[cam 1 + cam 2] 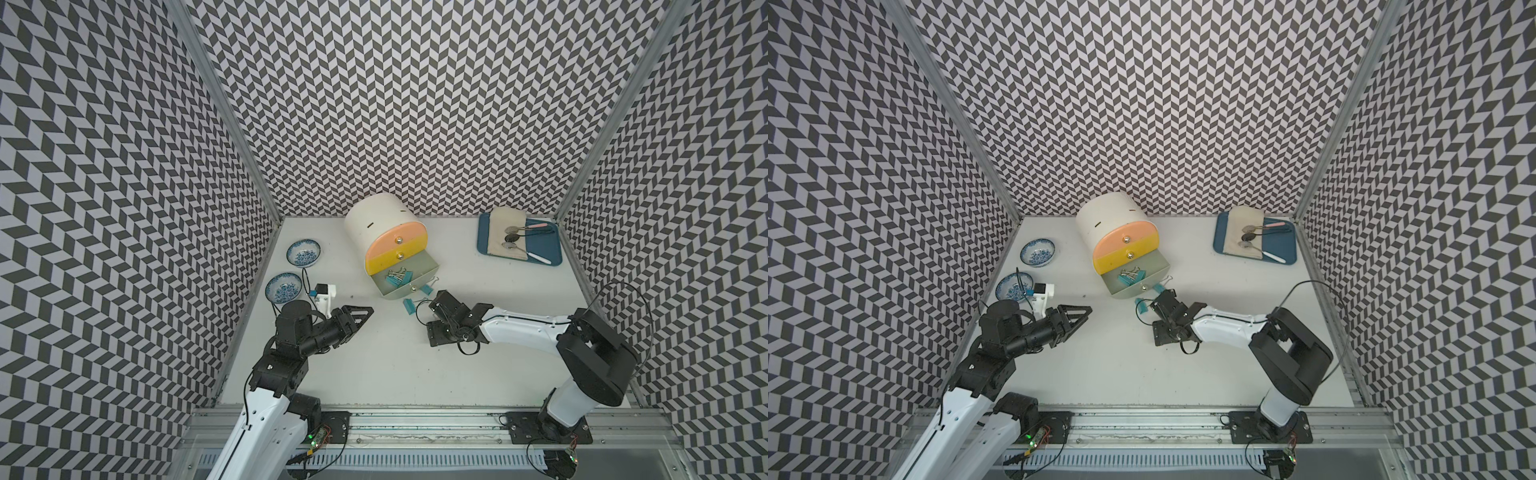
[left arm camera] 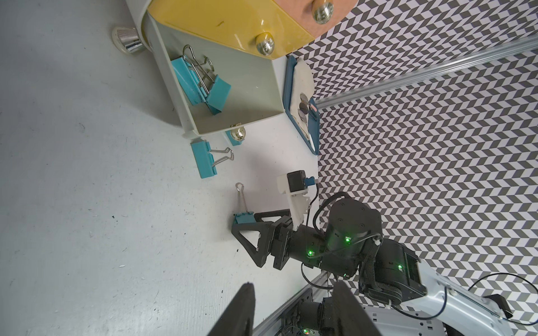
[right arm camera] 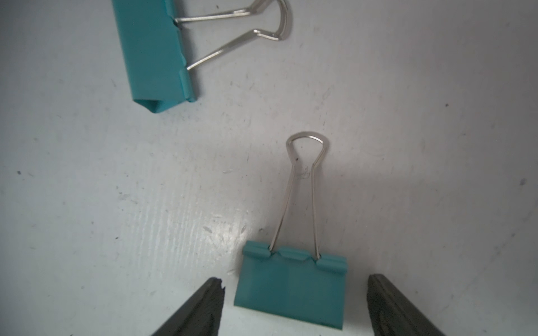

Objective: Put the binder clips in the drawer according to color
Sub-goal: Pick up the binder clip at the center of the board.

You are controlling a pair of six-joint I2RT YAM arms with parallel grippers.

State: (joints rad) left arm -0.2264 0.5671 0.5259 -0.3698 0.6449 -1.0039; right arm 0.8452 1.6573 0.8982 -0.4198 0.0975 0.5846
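A teal binder clip (image 3: 291,288) lies flat near the tabletop's middle, between the spread fingers of the right gripper (image 3: 295,279), neither finger touching it. A second teal clip (image 3: 157,55) lies near it, just before the cabinet's (image 1: 374,226) pulled-out bottom drawer (image 1: 419,266), which holds more teal clips (image 1: 397,276). The left gripper (image 2: 292,286), toward the left edge, has its fingers apart and empty.

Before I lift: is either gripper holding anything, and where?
Nothing held. Right gripper stands open astride a teal clip, not touching it; left gripper is empty.
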